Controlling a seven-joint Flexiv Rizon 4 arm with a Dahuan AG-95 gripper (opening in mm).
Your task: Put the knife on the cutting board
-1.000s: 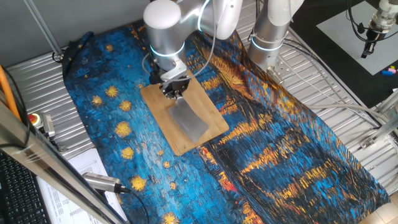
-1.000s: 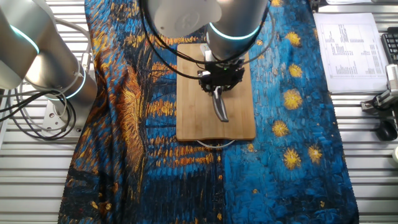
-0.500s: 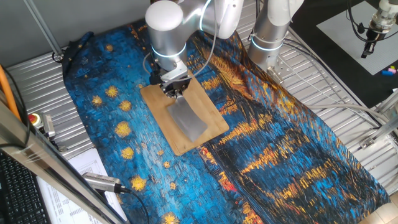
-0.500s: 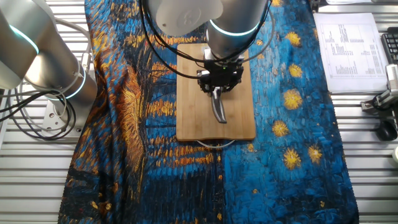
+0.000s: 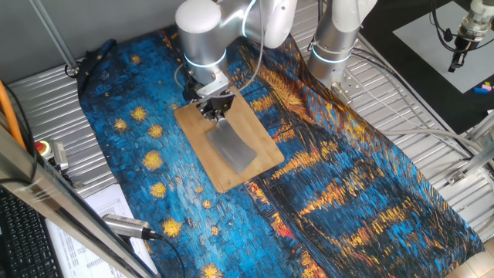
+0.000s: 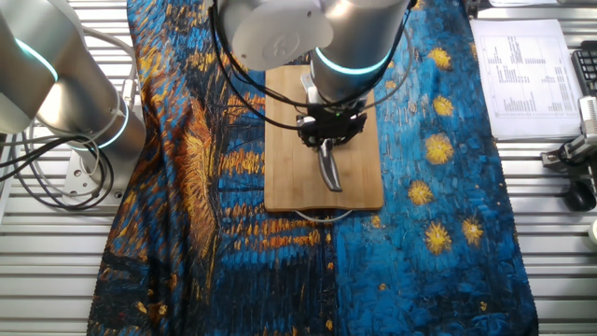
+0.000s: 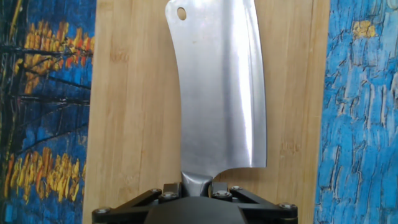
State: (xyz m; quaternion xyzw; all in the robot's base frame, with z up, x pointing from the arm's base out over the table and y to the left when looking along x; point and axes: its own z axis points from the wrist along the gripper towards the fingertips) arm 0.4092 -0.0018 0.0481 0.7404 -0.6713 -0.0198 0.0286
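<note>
The knife (image 5: 234, 148), a steel cleaver with a broad grey blade, lies flat along the middle of the cutting board (image 5: 197, 127). The board is a light bamboo rectangle on the painted cloth. My gripper (image 5: 214, 114) stands over the board's far end, its fingers closed on either side of the knife's neck. From the other side, the gripper (image 6: 325, 140) hides the blade and the handle points toward the board's (image 6: 284, 140) near end. In the hand view the knife (image 7: 217, 93) runs up the cutting board (image 7: 137, 124), its neck pinched in the gripper (image 7: 198, 186).
A blue and orange painted cloth (image 5: 347, 193) covers the table. A second arm's base (image 5: 332, 46) stands at the back right. A red stop button (image 5: 43, 147) and printed sheets (image 5: 104, 208) lie near the left edge. A wire loop (image 6: 322, 217) sticks out from the board's end.
The gripper has shifted slightly toward the board's far end, and the knife has slid a little with it. The board has not moved.
</note>
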